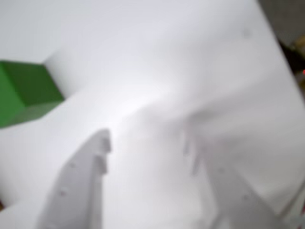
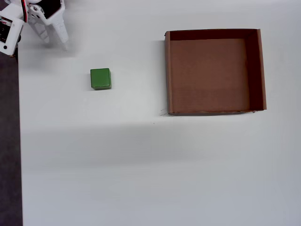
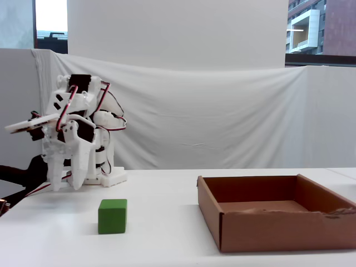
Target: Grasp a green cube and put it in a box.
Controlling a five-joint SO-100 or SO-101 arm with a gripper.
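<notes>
The green cube [image 2: 100, 78] sits on the white table, apart from everything; it also shows in the fixed view [image 3: 113, 216] and at the left edge of the blurred wrist view [image 1: 24, 93]. The box [image 2: 167, 70] stands to the cube's right in the overhead view, its floor bare; the fixed view shows its front wall [image 3: 278, 228]. My gripper [image 2: 55, 45] is at the top left corner of the overhead view, up and left of the cube and apart from it. Its jaws are open and empty in the wrist view [image 1: 147, 143], and it points down close to the table in the fixed view [image 3: 65, 187].
The table's left edge borders a dark strip [image 2: 8, 141] in the overhead view. The arm's white base [image 3: 105, 175] stands behind the gripper. A white cloth backdrop [image 3: 211, 122] hangs behind the table.
</notes>
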